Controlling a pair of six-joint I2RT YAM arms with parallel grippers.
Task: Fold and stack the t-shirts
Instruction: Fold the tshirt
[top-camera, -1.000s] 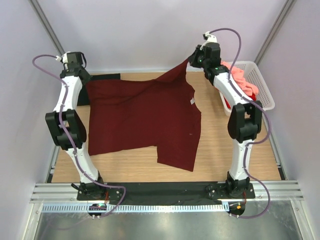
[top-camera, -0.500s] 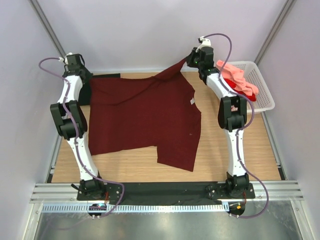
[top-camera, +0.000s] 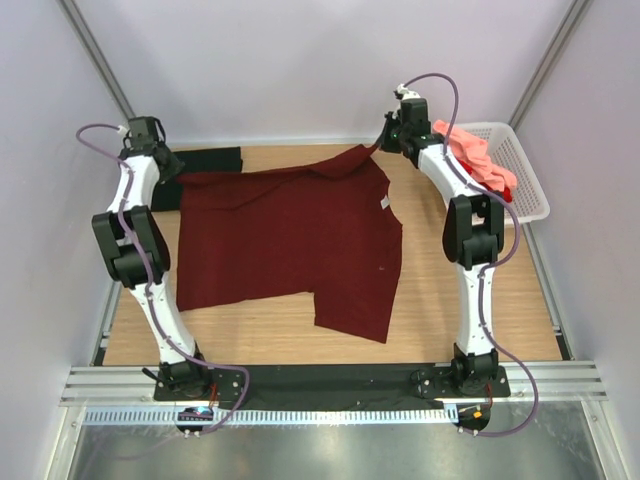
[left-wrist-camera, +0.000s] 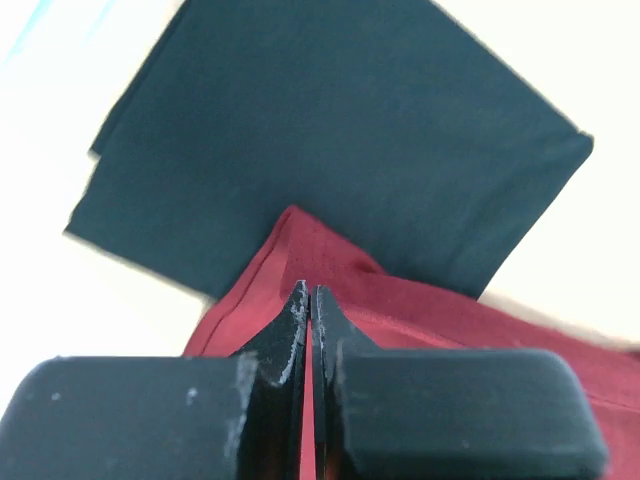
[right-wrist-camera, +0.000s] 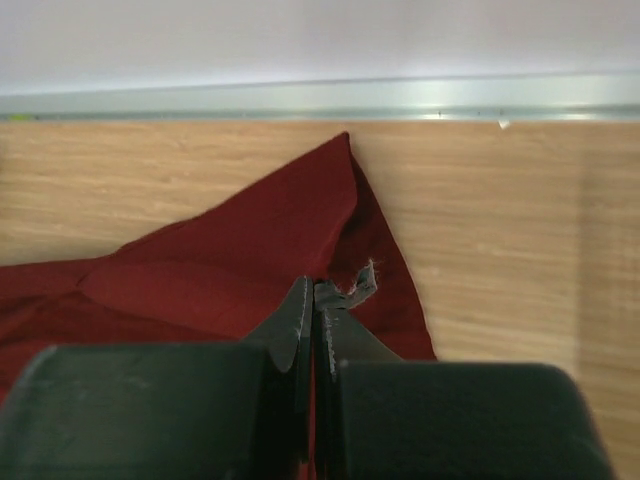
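Note:
A dark maroon t-shirt (top-camera: 290, 235) with a small white neck label lies spread over the wooden table. My left gripper (top-camera: 172, 172) is shut on its far left edge, with maroon cloth (left-wrist-camera: 330, 290) pinched between the jaws. My right gripper (top-camera: 384, 140) is shut on its far right corner, and the cloth (right-wrist-camera: 250, 270) shows between the jaws. A folded black t-shirt (top-camera: 205, 160) lies flat at the far left, partly under the maroon one; it also shows in the left wrist view (left-wrist-camera: 330, 130). A salmon pink t-shirt (top-camera: 478, 160) and a bright red one (top-camera: 500, 192) sit in the basket.
A white lattice basket (top-camera: 520, 170) stands at the far right edge of the table (top-camera: 450, 300). The back wall rail (right-wrist-camera: 400, 100) runs just beyond the right gripper. A black strip and metal rails run along the near edge.
Both grippers have come down toward the table with the shirt's far edge. The raised right corner now lies much lower, and the far edge is stretched flatter.

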